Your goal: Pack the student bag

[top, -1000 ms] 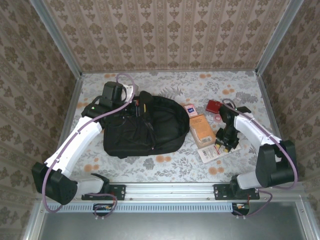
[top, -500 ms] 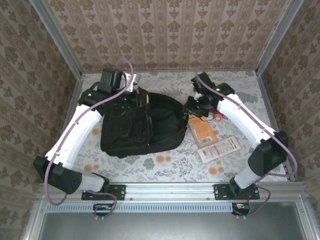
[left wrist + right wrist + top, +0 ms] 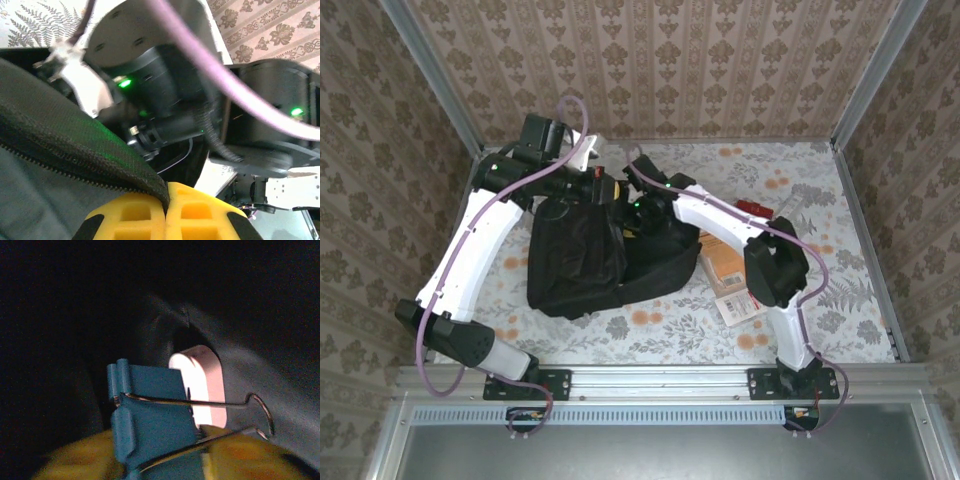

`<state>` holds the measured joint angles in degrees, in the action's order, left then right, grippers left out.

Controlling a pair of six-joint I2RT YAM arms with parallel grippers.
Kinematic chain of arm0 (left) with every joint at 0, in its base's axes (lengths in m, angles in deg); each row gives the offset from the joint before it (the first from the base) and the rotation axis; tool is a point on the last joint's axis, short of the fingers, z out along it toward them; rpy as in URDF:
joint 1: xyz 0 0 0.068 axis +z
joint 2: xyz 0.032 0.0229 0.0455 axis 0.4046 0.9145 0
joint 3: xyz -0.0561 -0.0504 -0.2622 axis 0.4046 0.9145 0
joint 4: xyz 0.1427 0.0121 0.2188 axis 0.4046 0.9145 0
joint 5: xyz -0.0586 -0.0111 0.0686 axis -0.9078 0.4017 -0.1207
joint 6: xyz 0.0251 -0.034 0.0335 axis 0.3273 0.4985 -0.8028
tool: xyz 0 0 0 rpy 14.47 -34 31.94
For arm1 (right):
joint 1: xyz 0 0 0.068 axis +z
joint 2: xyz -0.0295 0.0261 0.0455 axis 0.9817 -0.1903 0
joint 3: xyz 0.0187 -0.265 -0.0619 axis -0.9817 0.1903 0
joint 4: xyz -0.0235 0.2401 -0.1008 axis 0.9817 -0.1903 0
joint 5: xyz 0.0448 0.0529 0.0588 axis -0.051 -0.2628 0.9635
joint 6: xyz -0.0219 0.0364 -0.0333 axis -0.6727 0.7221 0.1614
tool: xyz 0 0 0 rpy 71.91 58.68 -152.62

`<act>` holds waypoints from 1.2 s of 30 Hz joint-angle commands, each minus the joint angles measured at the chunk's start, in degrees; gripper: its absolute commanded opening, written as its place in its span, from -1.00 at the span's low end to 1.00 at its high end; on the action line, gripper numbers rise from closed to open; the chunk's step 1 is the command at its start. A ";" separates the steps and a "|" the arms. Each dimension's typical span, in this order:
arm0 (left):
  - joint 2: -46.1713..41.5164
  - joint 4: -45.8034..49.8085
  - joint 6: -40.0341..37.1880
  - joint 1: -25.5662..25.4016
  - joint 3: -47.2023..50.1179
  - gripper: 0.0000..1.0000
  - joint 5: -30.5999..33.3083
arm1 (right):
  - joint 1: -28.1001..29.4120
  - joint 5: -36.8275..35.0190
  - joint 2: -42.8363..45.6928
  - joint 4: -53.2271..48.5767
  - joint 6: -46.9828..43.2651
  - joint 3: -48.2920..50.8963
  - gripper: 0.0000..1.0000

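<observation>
— Where is the student bag [image 3: 575, 265] found?
— In the middle of the desk [image 3: 800, 300]. Its long side is laid left to right, and its round top is pointed right.
— And the left tool [image 3: 166, 210]?
— It is shut tight on the bag's zipper edge.
— The right tool [image 3: 642, 212]?
— It is put inside the bag's mouth. A blue binder clip [image 3: 150, 420] is seen at its yellow fingers [image 3: 240, 455]. Whether the clip is gripped cannot be told.

My left claw [image 3: 603, 190] grips the student bag [image 3: 575, 265] rim, held up; my right claw [image 3: 642, 212] sits at its opening. An orange box [image 3: 720, 262] lies just beside the bag on the table [image 3: 840, 280].
</observation>
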<state>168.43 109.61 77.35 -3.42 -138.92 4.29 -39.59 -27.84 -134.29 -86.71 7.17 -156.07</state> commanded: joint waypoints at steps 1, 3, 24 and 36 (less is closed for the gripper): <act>-0.53 1.68 -3.00 0.00 -2.73 -1.00 -1.44 | 2.61 4.39 -0.93 5.73 4.51 -4.40 0.33; -0.77 1.92 -3.34 0.03 -2.72 -1.00 -0.77 | 2.45 2.47 0.03 4.80 4.13 -3.47 0.52; -7.84 -2.57 -3.61 3.55 11.69 -1.00 4.72 | -12.48 4.76 28.29 20.80 -2.22 27.64 1.00; -1.46 -8.99 -2.59 -5.05 13.22 -1.00 11.16 | -21.69 -29.67 22.40 -12.67 -19.98 14.89 0.96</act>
<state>166.64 104.72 74.83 -7.84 -126.68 13.27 -59.43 -41.98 -109.07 -87.08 -6.93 -135.94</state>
